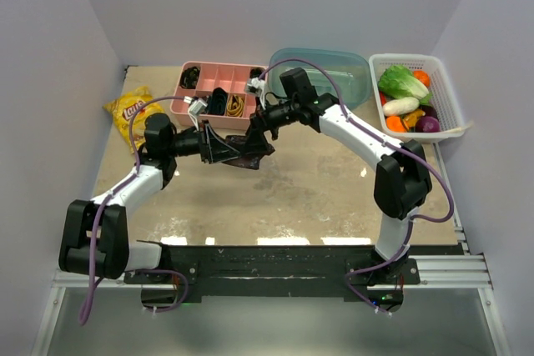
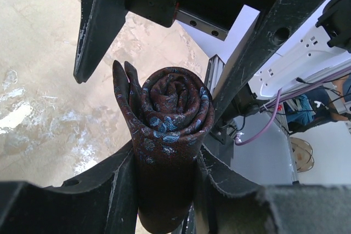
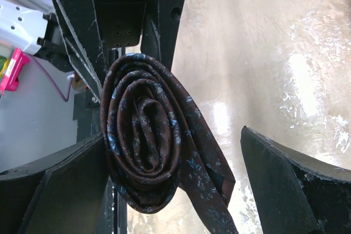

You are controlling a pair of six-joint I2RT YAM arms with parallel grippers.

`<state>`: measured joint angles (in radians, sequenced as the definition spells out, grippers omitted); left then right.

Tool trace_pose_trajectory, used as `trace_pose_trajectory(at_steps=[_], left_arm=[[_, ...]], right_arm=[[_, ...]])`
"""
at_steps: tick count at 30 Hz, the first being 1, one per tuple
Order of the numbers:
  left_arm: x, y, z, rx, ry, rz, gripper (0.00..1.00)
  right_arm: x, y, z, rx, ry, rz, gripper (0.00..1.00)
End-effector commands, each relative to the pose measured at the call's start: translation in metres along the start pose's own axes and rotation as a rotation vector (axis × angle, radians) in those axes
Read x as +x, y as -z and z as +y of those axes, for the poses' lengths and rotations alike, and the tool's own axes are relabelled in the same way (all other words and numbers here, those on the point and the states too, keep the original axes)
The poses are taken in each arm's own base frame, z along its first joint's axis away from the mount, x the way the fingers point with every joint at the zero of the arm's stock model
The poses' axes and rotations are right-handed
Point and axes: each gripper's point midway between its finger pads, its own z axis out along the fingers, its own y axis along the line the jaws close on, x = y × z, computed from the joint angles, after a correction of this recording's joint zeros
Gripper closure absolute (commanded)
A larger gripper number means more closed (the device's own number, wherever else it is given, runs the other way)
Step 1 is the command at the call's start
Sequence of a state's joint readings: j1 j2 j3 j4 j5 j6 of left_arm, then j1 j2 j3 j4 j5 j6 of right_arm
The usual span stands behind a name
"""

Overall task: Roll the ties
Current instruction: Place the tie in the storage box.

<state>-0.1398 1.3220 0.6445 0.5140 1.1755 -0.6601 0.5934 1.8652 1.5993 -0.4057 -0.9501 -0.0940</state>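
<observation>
Left claw (image 2: 164, 163) is clamped on the rolled tie (image 2: 175, 108), mid-frame above the table (image 2: 44, 80), so the coil cannot unwind; right claw (image 3: 173, 152) stands apart around it, probably ready to tuck the loose tail.

The tie (image 1: 244, 149) is sitting wound into a tight dark brown-maroon coil flecked with pale blue, just above and left of centre in the top view. The left gripper (image 2: 167, 160) is pinching it across its width, and a short loose end is trailing toward the lower right of the right wrist frame.
</observation>
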Motion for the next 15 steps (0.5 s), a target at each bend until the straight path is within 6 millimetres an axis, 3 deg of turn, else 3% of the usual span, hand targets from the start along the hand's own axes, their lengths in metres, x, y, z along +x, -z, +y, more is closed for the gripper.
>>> trace_pose_trajectory(at_steps=[1,9,15], left_arm=[[-0.021,0.000,-0.027,0.063,-0.150,-0.019,0.67],[-0.027,-0.001,-0.029,0.060,-0.162,-0.031,0.68],[-0.029,-0.003,-0.032,0.072,-0.159,-0.040,0.69]], right_arm=[[0.004,0.008,0.004,-0.046,0.025,0.015,0.01],[0.016,0.007,0.010,-0.113,-0.013,0.052,0.02],[0.026,0.001,0.008,-0.141,-0.055,0.072,0.08]])
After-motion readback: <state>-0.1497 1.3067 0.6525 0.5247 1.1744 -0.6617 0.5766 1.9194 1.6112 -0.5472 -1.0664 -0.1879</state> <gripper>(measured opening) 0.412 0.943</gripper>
